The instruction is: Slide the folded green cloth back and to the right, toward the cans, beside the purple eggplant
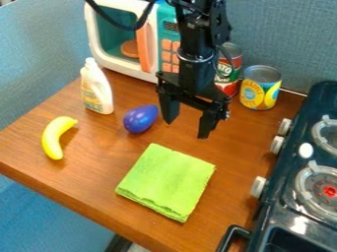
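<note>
The black gripper (186,129) hangs over the middle of the wooden table, its two fingers apart and nothing between them. Just left of its left finger lies a purple-blue egg-shaped toy (141,118), on its side. In front of the gripper a folded lime green cloth (166,181) lies flat. A yellow banana (56,137) rests near the table's left edge. Behind it stands a white bottle (96,87) with a label, upright. Behind and right of the gripper are a yellow-labelled can (260,88) and a red and green can (228,70), the latter partly behind the arm.
A toy microwave (125,37) in white and teal, with an orange handle, stands at the back against the wall. The dark stove (299,220) with burners and white knobs borders the table on the right. The wooden table's front edge (78,204) runs diagonally at lower left.
</note>
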You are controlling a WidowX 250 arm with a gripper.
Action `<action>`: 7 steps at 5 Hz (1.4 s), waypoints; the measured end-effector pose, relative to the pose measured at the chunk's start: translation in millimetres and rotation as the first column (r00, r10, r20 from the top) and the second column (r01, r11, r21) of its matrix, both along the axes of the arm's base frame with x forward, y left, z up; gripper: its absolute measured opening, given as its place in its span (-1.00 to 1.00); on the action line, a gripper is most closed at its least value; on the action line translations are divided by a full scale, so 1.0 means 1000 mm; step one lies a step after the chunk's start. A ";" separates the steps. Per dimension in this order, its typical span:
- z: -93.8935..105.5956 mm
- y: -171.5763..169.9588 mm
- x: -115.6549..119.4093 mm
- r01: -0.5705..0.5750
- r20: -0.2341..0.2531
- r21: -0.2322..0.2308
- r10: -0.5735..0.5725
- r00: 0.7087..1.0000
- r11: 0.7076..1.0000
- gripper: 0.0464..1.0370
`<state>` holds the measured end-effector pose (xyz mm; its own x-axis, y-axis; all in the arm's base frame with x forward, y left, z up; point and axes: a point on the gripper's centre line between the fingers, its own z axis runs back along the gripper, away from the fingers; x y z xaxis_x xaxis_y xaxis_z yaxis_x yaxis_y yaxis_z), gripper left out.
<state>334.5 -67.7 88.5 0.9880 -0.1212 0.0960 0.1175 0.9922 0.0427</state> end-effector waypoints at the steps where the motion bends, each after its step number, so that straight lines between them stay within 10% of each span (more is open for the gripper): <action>1: -0.010 0.001 -0.004 -0.003 -0.035 0.005 0.003 0.999 1.000 0.93; 4: -0.031 0.013 -0.035 -0.009 -0.135 -0.064 0.001 0.991 0.998 0.93; 7: -0.073 0.016 -0.045 0.036 -0.268 -0.037 -0.045 0.962 0.999 0.93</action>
<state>289.3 -51.7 15.8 0.9723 -0.1627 -0.1677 0.1605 0.9867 -0.0267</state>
